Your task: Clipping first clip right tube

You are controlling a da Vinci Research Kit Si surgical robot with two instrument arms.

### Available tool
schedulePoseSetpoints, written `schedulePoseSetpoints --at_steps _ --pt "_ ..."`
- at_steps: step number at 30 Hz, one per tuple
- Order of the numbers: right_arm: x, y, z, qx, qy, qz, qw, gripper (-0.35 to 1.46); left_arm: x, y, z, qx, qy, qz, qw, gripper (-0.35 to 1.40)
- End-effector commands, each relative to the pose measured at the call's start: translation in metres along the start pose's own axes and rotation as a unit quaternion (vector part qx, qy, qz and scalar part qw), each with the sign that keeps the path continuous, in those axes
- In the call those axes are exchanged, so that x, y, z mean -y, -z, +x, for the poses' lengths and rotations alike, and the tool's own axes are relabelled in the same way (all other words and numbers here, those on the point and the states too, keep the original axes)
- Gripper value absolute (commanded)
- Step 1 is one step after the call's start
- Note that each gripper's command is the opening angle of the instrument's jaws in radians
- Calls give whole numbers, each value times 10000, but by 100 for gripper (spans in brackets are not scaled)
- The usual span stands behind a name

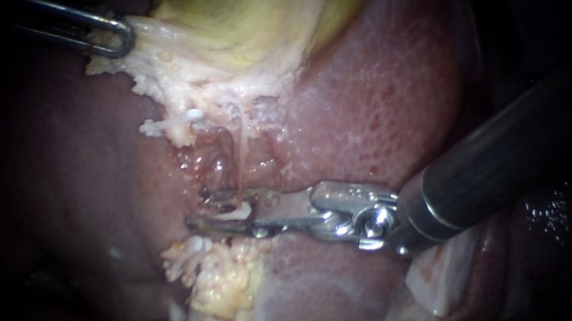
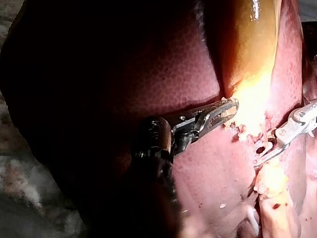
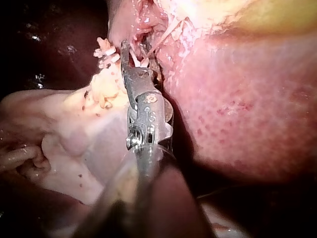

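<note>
A thin pale tube [image 1: 239,156] runs down from the whitish tissue under the yellow-green gallbladder [image 1: 244,9]. My right instrument [image 1: 210,209] comes in from the right, its two jaws apart and straddling the tube's lower end. A small white piece [image 1: 239,212] lies in the gap between them. In the right wrist view its jaws [image 3: 136,52] reach into the same stringy tissue. My left instrument [image 1: 119,38] is at the upper left, jaws shut on the gallbladder's whitish edge. The left wrist view shows that grip [image 2: 229,106], with the right instrument [image 2: 260,156] beside it.
Red-brown liver [image 1: 375,106] surrounds the dissected pocket. A lump of yellow fat [image 1: 218,280] sits just below the right instrument's jaws. Pale membrane [image 1: 428,279] lies under the right shaft.
</note>
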Motion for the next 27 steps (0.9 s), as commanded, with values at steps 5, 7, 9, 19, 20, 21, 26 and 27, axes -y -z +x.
schedulePoseSetpoints --at_steps 5,7,9,19,20,21,26,27 --pt "0 0 0 50 39 122 9999 35 0 1 0 0 -1 0 10000 -35" --pt "-1 0 0 14 51 155 9999 42 0 1 0 0 -1 -1 10000 -35" --pt "-1 0 0 -24 59 185 9998 46 0 2 -1 1 -1 -1 10000 -35" --pt "1 28 -3 -160 144 404 9990 50 -1 3 -1 1 -1 -2 10000 -35" --pt "1 29 -3 -203 143 419 9988 50 -1 3 -1 2 -2 -2 10000 -35" --pt "2 30 -3 -245 143 436 9986 50 -1 3 -1 2 -1 -2 10000 -35" --pt "5 35 -4 -451 153 635 9968 50 -1 4 -1 2 -2 -3 10000 -35" --pt "5 36 -3 -486 157 678 9964 50 -1 4 -1 2 -2 -3 10000 -35"
